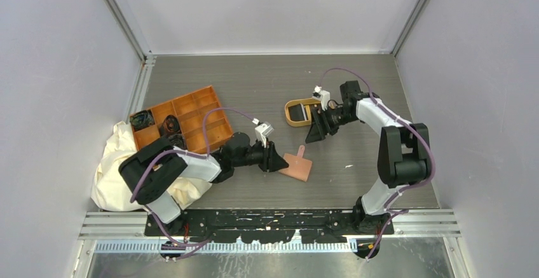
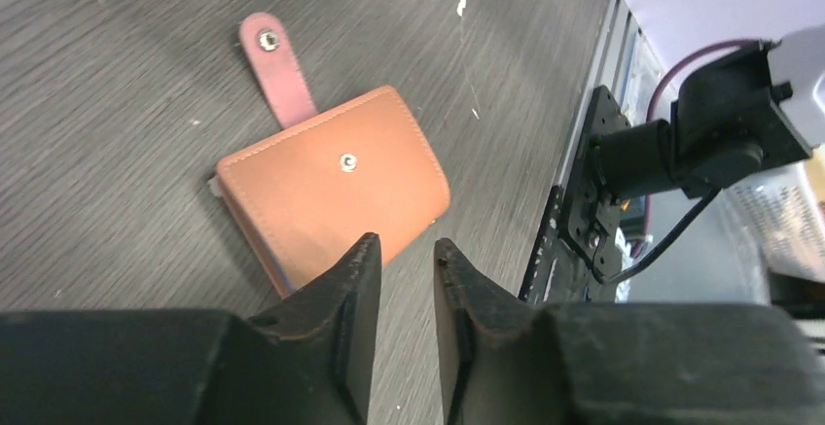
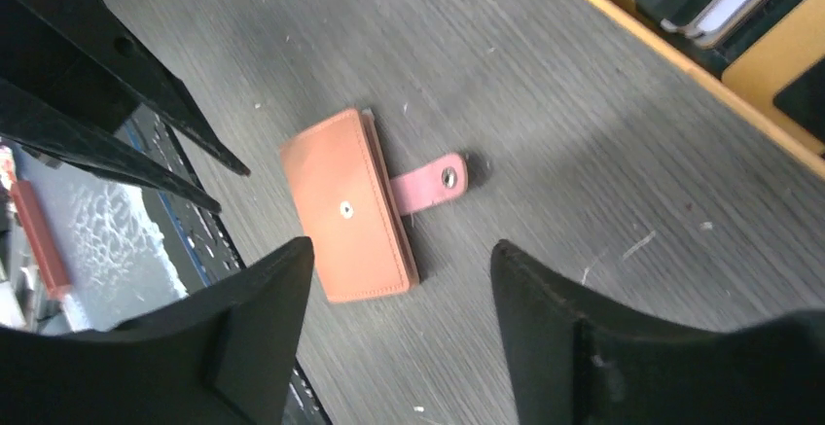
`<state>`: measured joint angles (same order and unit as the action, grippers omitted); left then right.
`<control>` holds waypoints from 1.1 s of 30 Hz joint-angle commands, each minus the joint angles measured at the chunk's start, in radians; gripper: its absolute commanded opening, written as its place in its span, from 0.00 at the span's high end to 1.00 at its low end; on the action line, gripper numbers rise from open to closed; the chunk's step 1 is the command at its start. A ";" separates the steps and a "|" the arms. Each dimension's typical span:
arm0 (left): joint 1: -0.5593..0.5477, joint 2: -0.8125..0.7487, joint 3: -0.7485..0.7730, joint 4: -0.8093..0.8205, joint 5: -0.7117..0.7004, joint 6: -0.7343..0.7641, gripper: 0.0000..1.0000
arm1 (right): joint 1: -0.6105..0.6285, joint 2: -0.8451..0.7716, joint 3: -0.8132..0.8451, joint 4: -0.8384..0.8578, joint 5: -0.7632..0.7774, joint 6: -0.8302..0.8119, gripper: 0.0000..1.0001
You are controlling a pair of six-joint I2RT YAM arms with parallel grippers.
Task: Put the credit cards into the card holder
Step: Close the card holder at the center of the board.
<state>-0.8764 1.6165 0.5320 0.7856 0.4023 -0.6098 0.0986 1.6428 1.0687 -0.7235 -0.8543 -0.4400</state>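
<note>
Right, I see one flat pinkish-brown leather card holder (image 2: 331, 192), closed, on the grey table (image 1: 254, 87) between my arms. Its long axis runs left-to-right, with the loose snap tab pointing away. My left gripper (image 2: 404, 245) hangs just beside it, jaws narrowly apart and empty. My right gripper (image 3: 401, 247) gapes wide. Black credit cards (image 1: 297, 111) lie in one oval tan-rimmed tray (image 1: 287, 120); I can't count them.
</note>
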 commanded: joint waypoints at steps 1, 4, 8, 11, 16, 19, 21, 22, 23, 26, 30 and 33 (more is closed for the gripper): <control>0.039 0.053 -0.003 0.162 0.055 -0.137 0.76 | 0.058 0.108 0.118 -0.080 0.031 0.011 0.36; 0.040 0.069 0.003 0.152 0.053 -0.146 0.81 | 0.086 0.163 0.141 -0.083 0.060 0.039 0.60; 0.040 0.088 0.025 0.129 0.057 -0.153 0.83 | 0.103 0.196 0.157 -0.090 0.089 0.047 0.64; 0.039 0.123 0.046 0.138 0.068 -0.170 0.84 | 0.113 0.210 0.164 -0.097 0.114 0.044 0.65; 0.040 0.199 0.058 0.191 0.076 -0.206 0.88 | 0.137 0.225 0.169 -0.095 0.188 0.043 0.65; 0.039 0.219 0.062 0.201 0.078 -0.217 0.89 | 0.142 0.226 0.167 -0.079 0.217 0.054 0.65; 0.038 0.223 0.064 0.198 0.077 -0.217 0.89 | 0.146 0.234 0.166 -0.072 0.213 0.059 0.64; 0.038 0.224 0.067 0.196 0.078 -0.217 0.89 | 0.148 0.239 0.165 -0.072 0.207 0.063 0.64; 0.038 0.225 0.068 0.191 0.077 -0.217 0.90 | 0.149 0.246 0.167 -0.070 0.202 0.067 0.64; 0.039 0.222 0.071 0.170 0.071 -0.214 0.91 | 0.150 0.267 0.168 -0.055 0.196 0.085 0.64; 0.038 0.222 0.075 0.156 0.067 -0.209 0.92 | 0.149 0.288 0.174 -0.058 0.173 0.089 0.65; 0.039 0.226 0.080 0.148 0.067 -0.208 0.93 | 0.149 0.287 0.178 -0.061 0.162 0.085 0.66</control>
<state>-0.8368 1.8400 0.5797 0.9005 0.4644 -0.8268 0.2428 1.9350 1.2087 -0.7952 -0.6704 -0.3592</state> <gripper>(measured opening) 0.077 0.347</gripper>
